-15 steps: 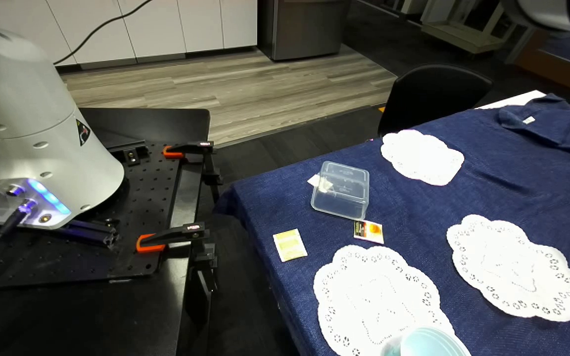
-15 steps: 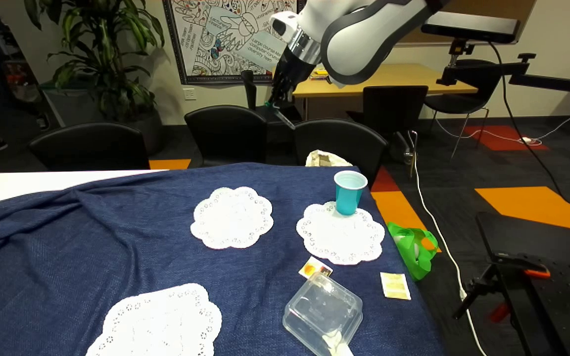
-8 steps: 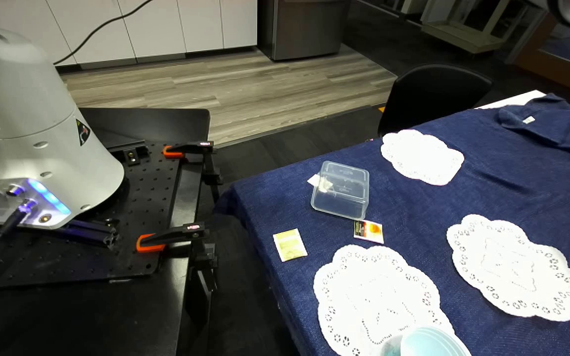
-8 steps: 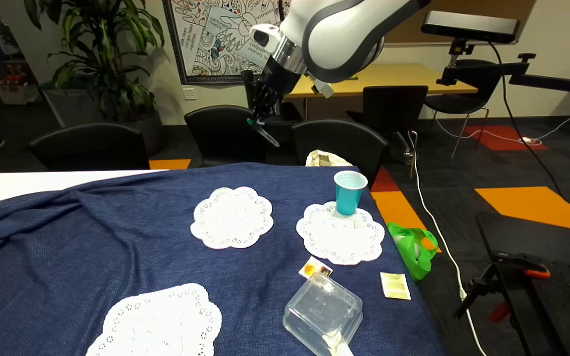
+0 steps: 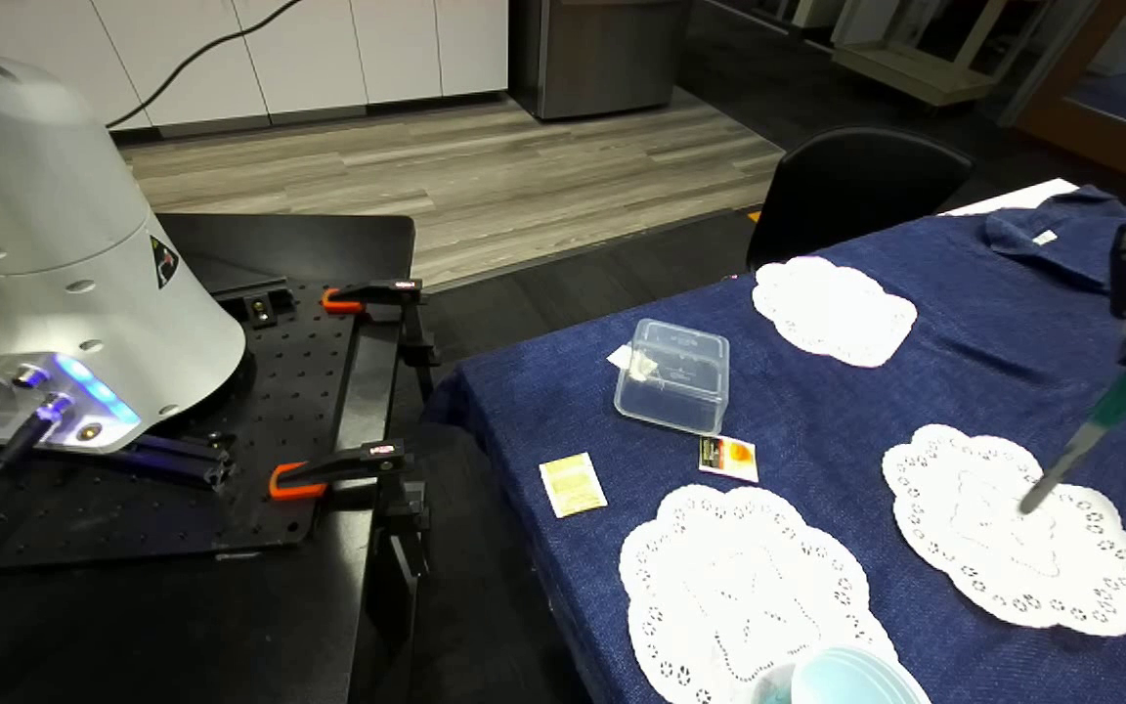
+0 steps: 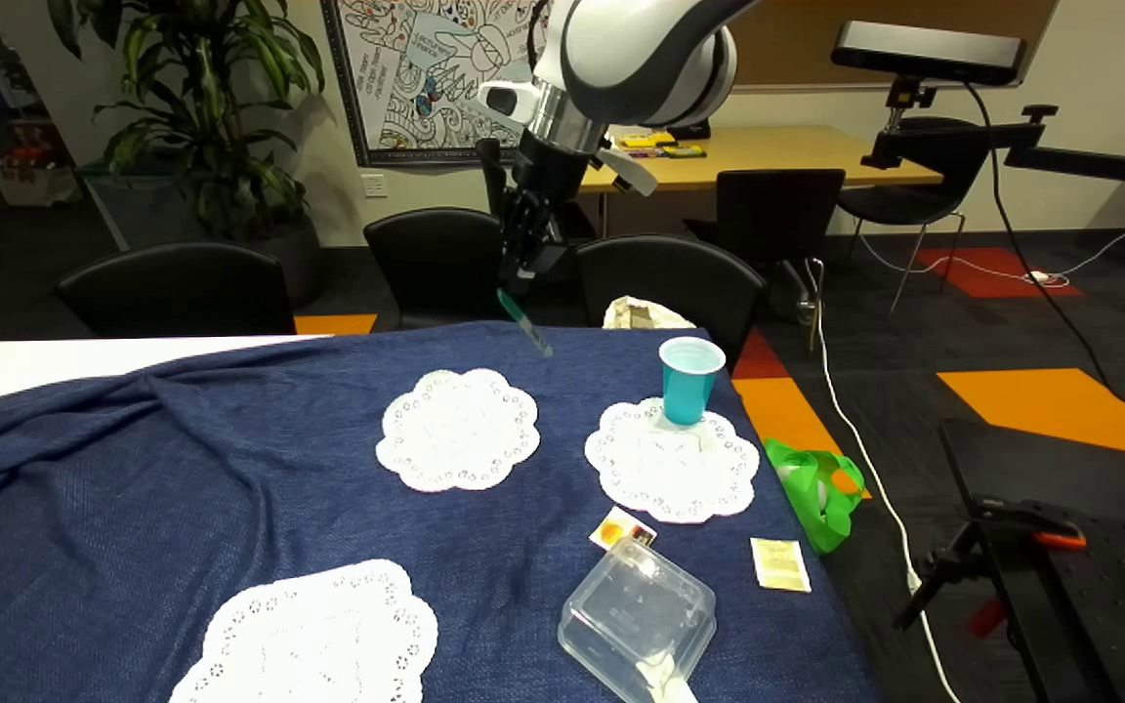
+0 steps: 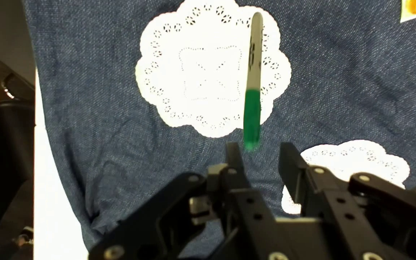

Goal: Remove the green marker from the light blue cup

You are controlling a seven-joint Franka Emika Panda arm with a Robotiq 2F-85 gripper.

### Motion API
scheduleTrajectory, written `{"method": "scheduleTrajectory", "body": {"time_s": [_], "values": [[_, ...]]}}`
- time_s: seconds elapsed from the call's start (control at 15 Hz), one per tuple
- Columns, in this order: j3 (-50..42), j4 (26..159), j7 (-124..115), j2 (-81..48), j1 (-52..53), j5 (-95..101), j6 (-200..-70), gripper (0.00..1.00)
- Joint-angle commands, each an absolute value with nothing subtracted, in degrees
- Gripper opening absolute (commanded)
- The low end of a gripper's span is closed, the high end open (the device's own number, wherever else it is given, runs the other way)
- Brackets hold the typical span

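Lower than half a second ago: the green marker (image 7: 254, 81) and the pincer (image 7: 260, 155), both now in sight around 3 o'clock in an exterior view (image 5: 1091, 445); the light blue cup (image 6: 687, 381) hasn't shifted. Pincer is released, jaws spread, nothing gripped. Marker is in mid-air, tilted, green end up just beneath the jaws, pale end down; no contact can be made out, probably let go and dropping. In the wrist view it sits at 12 o'clock of the jaws and lines up over a white doily (image 7: 208, 72), so likely freed there to land well apart from the cup; can't tell whether it will land on it. Cup stands upright at 5 o'clock on the cup's doily (image 6: 670, 474) in that exterior view, the doily maybe serving as a place mat. Nothing sticks up past the rim, so removal looks done, only the landing left. Writing: dark lettering on the marker's barrel, blurred, brand not readable. On the worktop (image 6: 494, 586), the orange-pictured packet (image 5: 729, 458) and, at 8 o'clock from it, the yellow packet (image 5: 573, 484) carry print too small to read. Clear box (image 5: 675, 376) has faint marks, illegible. Wall mural (image 6: 436, 98) seems to say "Lecturers"; rest unclear.
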State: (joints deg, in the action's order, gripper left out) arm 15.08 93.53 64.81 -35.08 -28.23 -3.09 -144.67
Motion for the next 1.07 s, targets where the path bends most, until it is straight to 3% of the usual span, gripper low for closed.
{"method": "scheduleTrajectory", "body": {"time_s": [0.0,0.33,1.0], "values": [[9.62,88.55,64.75,-36.45,-23.70,-4.45,-137.20,0.65],[4.15,86.91,61.90,-36.15,-19.45,-3.01,-131.60,0.99],[0.39,94.67,55.74,-29.49,-14.94,-1.28,-136.64,1.00]]}}
